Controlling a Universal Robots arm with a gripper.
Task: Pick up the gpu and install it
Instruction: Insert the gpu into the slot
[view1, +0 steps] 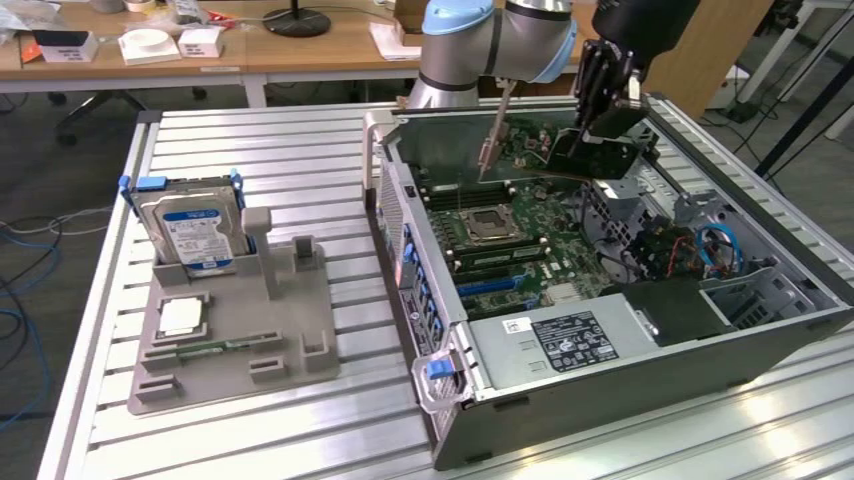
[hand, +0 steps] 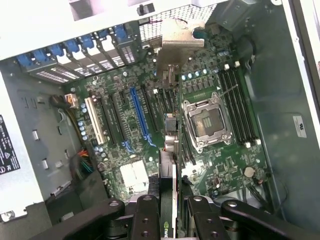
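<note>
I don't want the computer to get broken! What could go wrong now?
1. The claw holds the card by one end, so it might tilt or slip.
2. The card hangs beside the blue slot, not clearly over it. Pushed down off-line, it could scrape the green board.
3. Its metal end piece might catch on the case's back wall.

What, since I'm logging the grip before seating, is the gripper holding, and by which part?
The gripper holds the gpu, clamped across its flat faces at the cooler end, opposite the silver bracket.
</note>
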